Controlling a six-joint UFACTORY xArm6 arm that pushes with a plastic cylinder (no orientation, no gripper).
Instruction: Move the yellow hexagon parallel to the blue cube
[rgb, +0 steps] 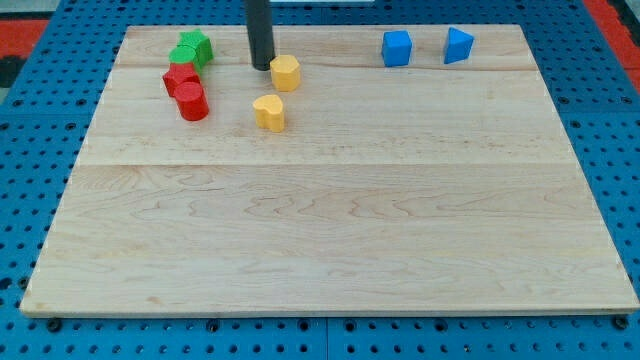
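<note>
Wooden surface (330, 220) on a blue pegboard. My tip (262, 67) is down on the board near the view's top, just left of the yellow hexagon (286, 72), touching it or a hair off; cannot tell which. No fingers on this rig, only the rod, so nothing is held; contact is by pushing alone. The yellow hexagon sits in the upper left-centre of the board. The blue cube (397, 48) is well apart to the view's right and a little nearer the view's top; a blue triangular block (458, 45) stands just beyond it, further right. A second yellow block (269, 112), rounded, perhaps heart-shaped, lies near the hexagon toward the view's bottom. At the view's left a cluster: green block (191, 48), red block (181, 79), red cylinder (192, 101), packed close together. Judgement: the push is at its start, tip set on the side away from the cube. The next move likely calls for a steady shove rightward with a slight drift toward the view's top, to bring the hexagon level with the cube. Risk: an off-centre push lets the hexagon slip round the rod.
</note>
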